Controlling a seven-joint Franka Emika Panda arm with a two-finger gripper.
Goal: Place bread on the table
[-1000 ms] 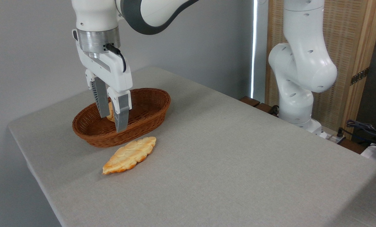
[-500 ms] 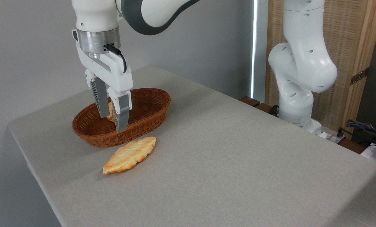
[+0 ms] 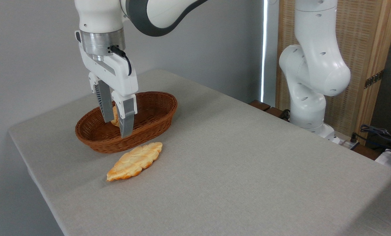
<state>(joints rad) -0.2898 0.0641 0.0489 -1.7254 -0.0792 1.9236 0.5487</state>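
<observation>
Pincer point(image 3: 117, 126) hovers open above the bread point(image 3: 115, 117) inside the basket point(image 3: 156, 123); a flat loaf point(image 3: 134, 161) lies at its 6 o'clock on the worktop point(image 3: 234, 170).

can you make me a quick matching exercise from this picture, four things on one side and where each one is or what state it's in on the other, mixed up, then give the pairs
Things:
1. bread
2. leaf-shaped loaf
3. wicker basket
4. gripper

Places or states:
A. lying flat on the grey table, just in front of the basket
B. hovering open above the basket, one finger on each side of the bun
C. standing on the table near its far left corner
D. between the two grey fingers, inside the basket

Pairs: 1-D, 2-A, 3-C, 4-B
</observation>
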